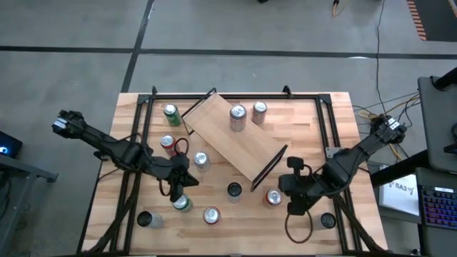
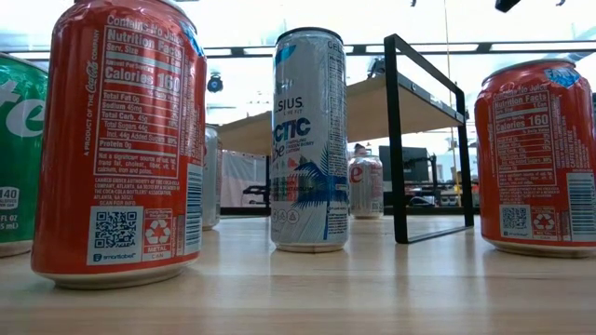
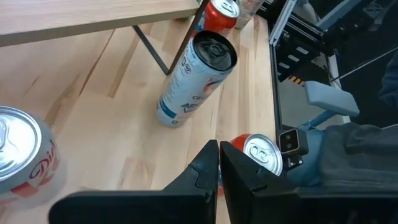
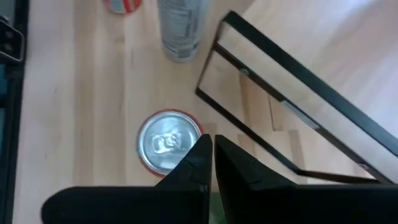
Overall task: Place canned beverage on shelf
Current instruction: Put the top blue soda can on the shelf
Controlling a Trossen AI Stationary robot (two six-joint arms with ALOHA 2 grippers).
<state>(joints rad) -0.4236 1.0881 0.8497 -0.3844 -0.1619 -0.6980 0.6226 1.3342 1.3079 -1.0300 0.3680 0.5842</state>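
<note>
Hovering well above the plank tabletop (image 1: 300, 121), jaws pressed together and holding nothing: the left gripper (image 1: 180, 187), on an arm stretched in from the table's left edge, beside a green can (image 1: 183, 203). Likewise pressed shut and empty, the right gripper (image 1: 294, 191), its arm folded in from the right edge, just beside a red can (image 1: 273, 197) with a silver top.

Eleven cans counted from overhead, all upright cylinders of printed metal. Nearest the front edge: a dark-topped can (image 1: 145, 219), a red-and-white can (image 1: 211, 215) and another dark-topped can (image 1: 328, 220). Farther in: a tall slim pale can (image 1: 234, 190) with a black lid, a silver can (image 1: 201, 160), a second red can (image 1: 168, 143) and a second green can (image 1: 171, 113).

Set diagonally across the middle of the table: the shelf (image 1: 228, 139), a smooth rectangular light-wood board on thin black metal end frames. Standing on it toward the far end: one silver-topped can, with another on the table just behind the shelf.

At table height, glossy red labels with nutrition panels up close, the slim pale can's white-and-blue print between them, the shelf's black frame (image 2: 428, 140) behind.
</note>
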